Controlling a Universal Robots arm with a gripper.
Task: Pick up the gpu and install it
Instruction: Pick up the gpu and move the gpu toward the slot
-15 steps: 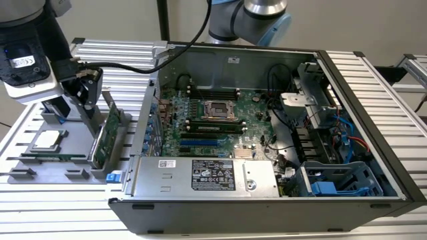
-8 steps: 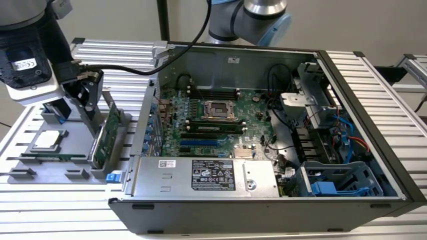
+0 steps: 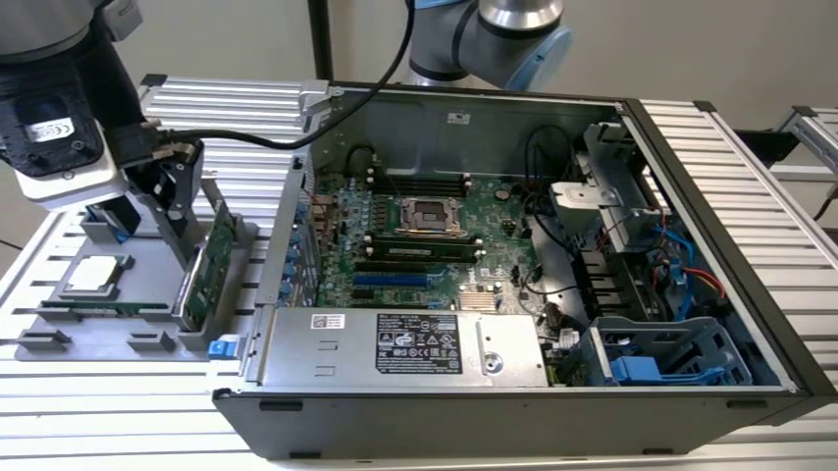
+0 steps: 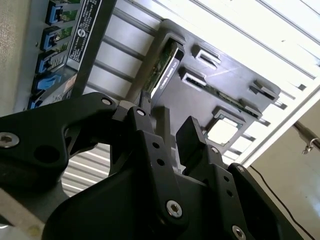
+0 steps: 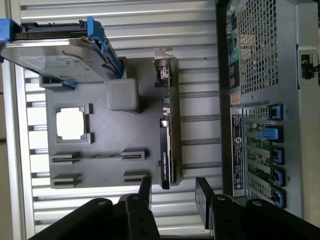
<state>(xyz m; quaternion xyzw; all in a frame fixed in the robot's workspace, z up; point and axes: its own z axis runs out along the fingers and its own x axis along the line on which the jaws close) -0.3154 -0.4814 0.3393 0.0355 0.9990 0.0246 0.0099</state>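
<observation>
the exterior view takes in the whole open computer case (image 3: 524, 407) on the ribbed metal worktop (image 3: 223, 103). inside the case lie a green motherboard (image 3: 419, 226), a silver power supply (image 3: 406, 343) along the six o'clock wall, and a blue drive cage (image 3: 654, 363) at about four o'clock, with blue and red cables (image 3: 694, 270) near three o'clock. at nine o'clock of the case sits a grey tray (image 3: 118, 332). the gpu (image 3: 207, 260) stands on edge in the tray's slot nearest the case, its green board upright. the end effector (image 3: 181, 221) hangs above the card.

the first wrist view adds what the exterior view hides. the two black fingers (image 5: 146, 190) are apart, one to either side of the card's line and not clamped on it; whether they touch it cannot be told. this view also shows the card's silver bracket (image 5: 164, 65) at the end farther from the fingers. the tray's other contents show here too: a silver hard drive (image 5: 55, 47) in a blue frame, a square processor chip (image 5: 72, 123) in its pocket, and a thin memory stick (image 5: 100, 156) held between two clips.

the second wrist view shows the card's black cooler edge beyond the fingers, and the blue-tabbed slots (image 4: 50, 50) on the case's back wall near the tray.
</observation>
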